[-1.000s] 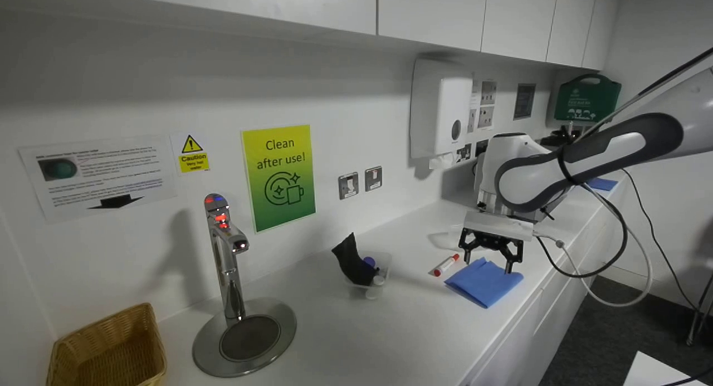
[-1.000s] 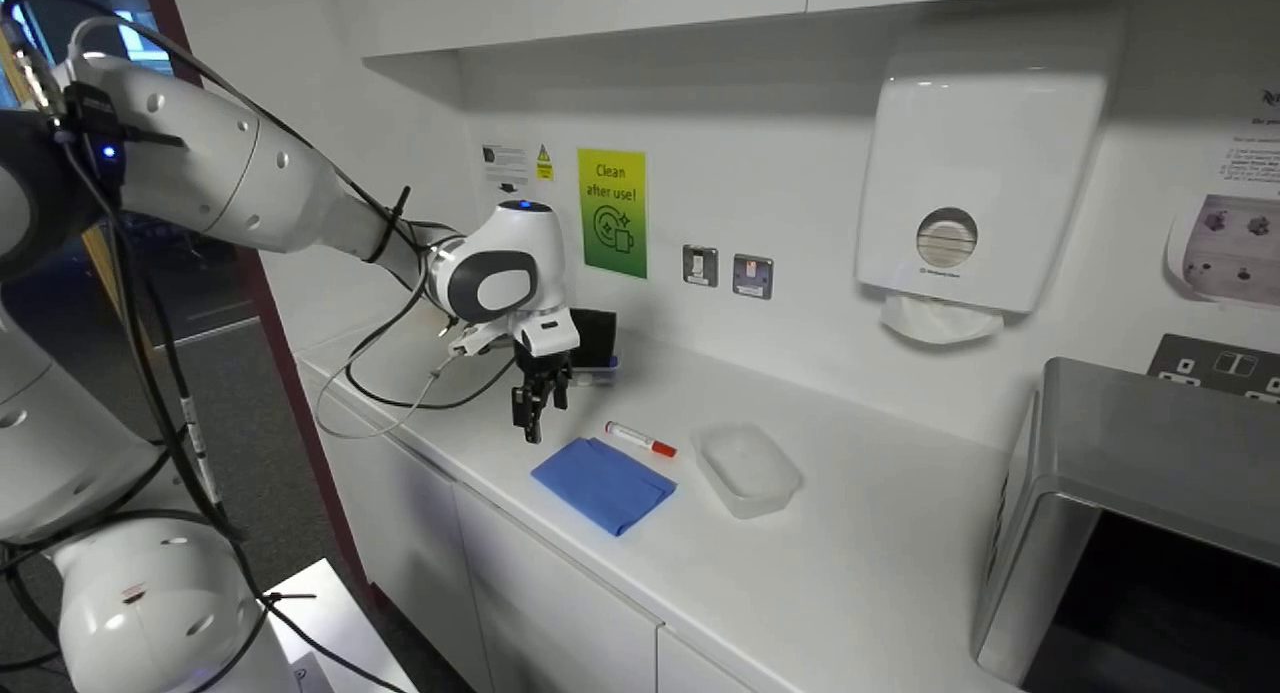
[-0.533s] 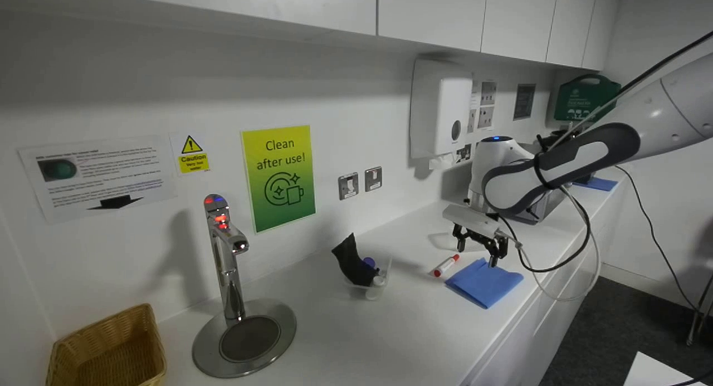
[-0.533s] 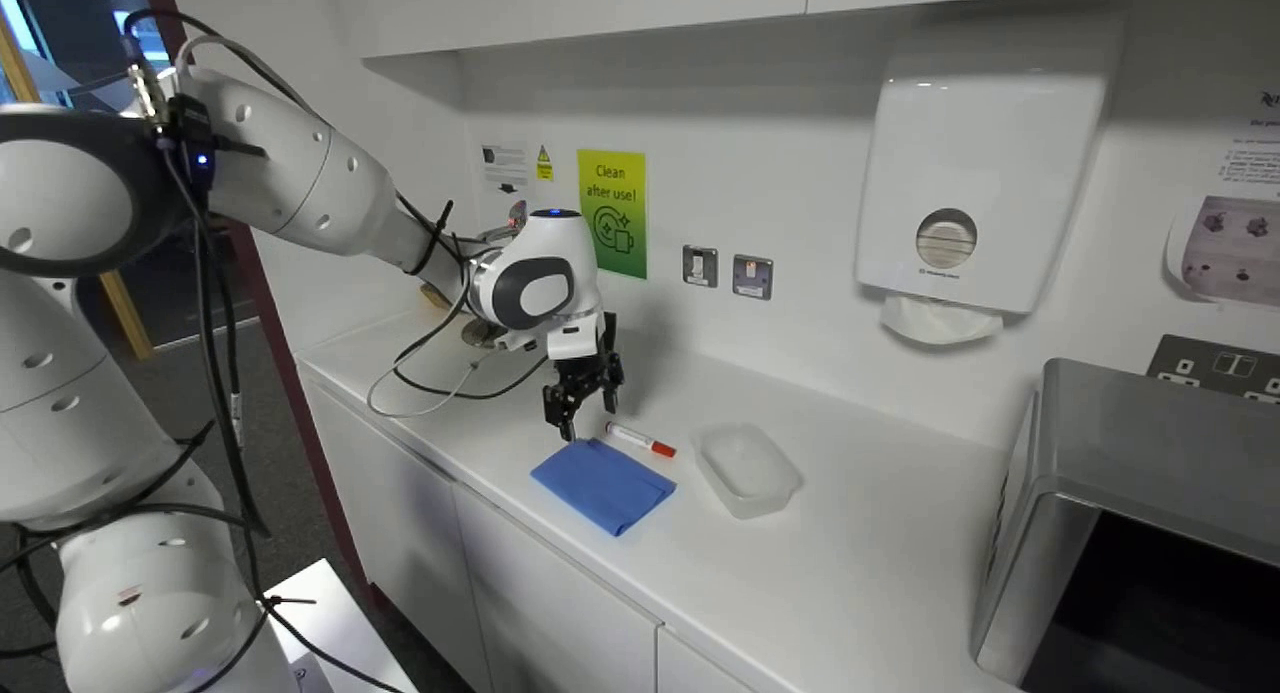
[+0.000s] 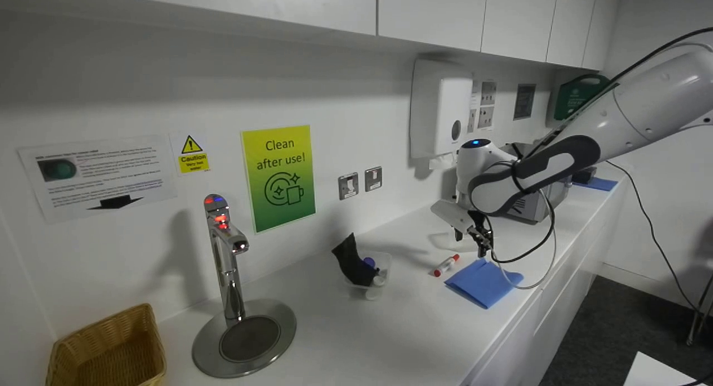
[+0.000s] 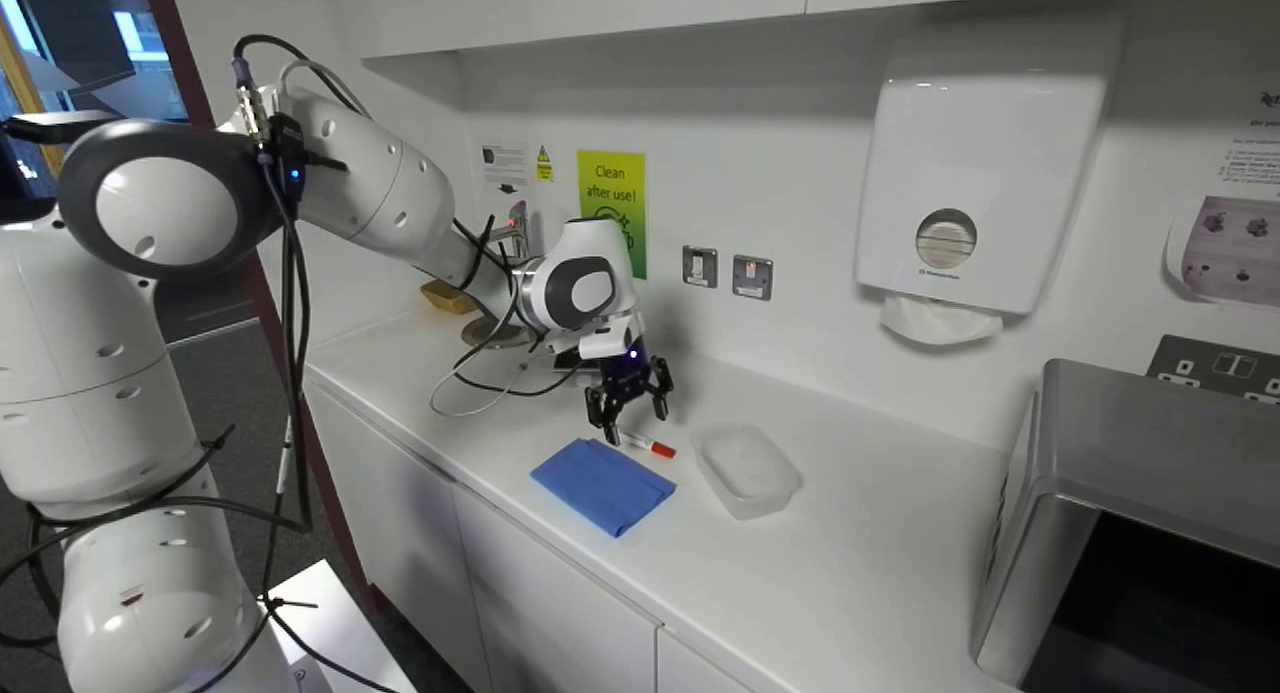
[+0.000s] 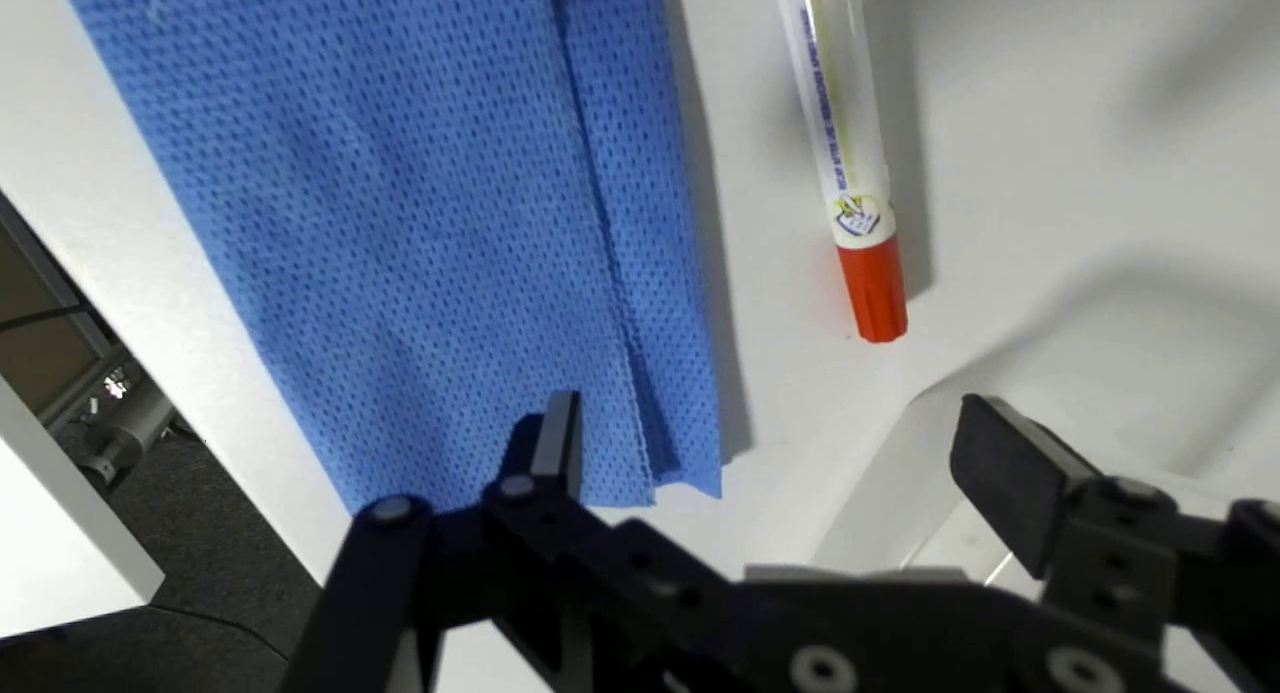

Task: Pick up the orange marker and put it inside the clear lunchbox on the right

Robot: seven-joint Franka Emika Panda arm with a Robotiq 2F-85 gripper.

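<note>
White arm (image 6: 380, 183): in an exterior view you have it reaching in from the L, elbow high, forearm sloping down to the R, wrist bent so your gripper (image 6: 636, 426) hangs over the counter (image 6: 860, 563), pointing down w/ a slight tilt. Its fingers (image 7: 1015, 480) are spread wide, per wrist view.

Containers etc., L to R: wicker basket (image 6: 448, 296) at the counter's far end. Next a clear plastic tub (image 5: 385, 263), mostly behind the gripper there; in an exterior view it holds a black item (image 5: 353, 263) (can't tell what) sticking up past the rim, a purple round piece (image 5: 369, 262) + a whitish bit (image 5: 379, 280), too small to ID. Blue cloth (image 6: 604, 485), folded flat, nr the front edge. Your orange marker (image 6: 650, 444) (whitish barrel, orange-red cap) lies on the counter btwn cloth and clear lunchbox (image 6: 747, 468), apart from both; a fingertip covers its L end in an exterior view. Cap end faces the lunchbox, open-topped, just to its R. Last, grey boxy appliance (image 6: 1120, 488) w/ dark front, well off to the R.
</note>
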